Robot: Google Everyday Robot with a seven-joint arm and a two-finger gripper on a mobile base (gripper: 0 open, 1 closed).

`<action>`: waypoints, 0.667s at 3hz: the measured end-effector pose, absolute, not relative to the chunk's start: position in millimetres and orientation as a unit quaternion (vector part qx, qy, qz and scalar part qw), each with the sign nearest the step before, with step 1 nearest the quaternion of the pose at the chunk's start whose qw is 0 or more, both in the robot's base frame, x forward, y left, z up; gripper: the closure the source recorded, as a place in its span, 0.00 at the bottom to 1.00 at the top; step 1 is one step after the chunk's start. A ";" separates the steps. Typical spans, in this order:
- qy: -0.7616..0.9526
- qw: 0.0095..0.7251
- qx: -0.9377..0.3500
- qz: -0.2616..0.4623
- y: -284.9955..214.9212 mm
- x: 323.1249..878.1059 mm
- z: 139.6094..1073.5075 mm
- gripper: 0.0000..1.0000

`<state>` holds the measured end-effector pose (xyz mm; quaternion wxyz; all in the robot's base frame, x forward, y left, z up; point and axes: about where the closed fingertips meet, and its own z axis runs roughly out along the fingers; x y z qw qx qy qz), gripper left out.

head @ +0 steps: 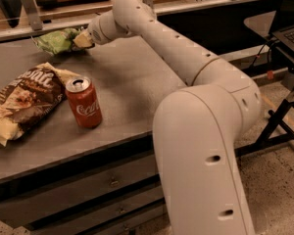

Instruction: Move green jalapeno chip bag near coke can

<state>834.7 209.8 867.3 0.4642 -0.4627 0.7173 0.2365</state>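
In the camera view, a big white robot arm (186, 58) reaches from the front right, up and across a flat grey table (132, 82), to the far left corner. At the end of the arm is the gripper (83, 39), a small cream-coloured tip. It sits low over the table, right at the right end of the small crinkly green jalapeno chip bag (56, 40). The gripper and the bag look like they touch. The gripper is closed, and it has hold of the bag.

The green bag lies at the back of the table, close to the far edge.

The red metal coke can (83, 102) with white letters and a silver top stands upright near the front of the table. It is well apart from the green bag (there is a lot of bare table between them).

Just to the left of the can lies a bigger dark brown and cream chip bag (24, 99). It lies flat, and its right edge is just beside the can.

Under the table top are dark drawers (112, 182). On the far right a black laptop (291, 33) sits on a stand, over a speckled floor (279, 180).
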 end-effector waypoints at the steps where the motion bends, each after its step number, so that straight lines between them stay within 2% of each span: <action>1: 0.744 0.487 -0.424 0.173 150.3 828.8 906.2 1.00; 2: 0.781 0.482 -0.380 0.116 103.6 787.0 939.8 1.00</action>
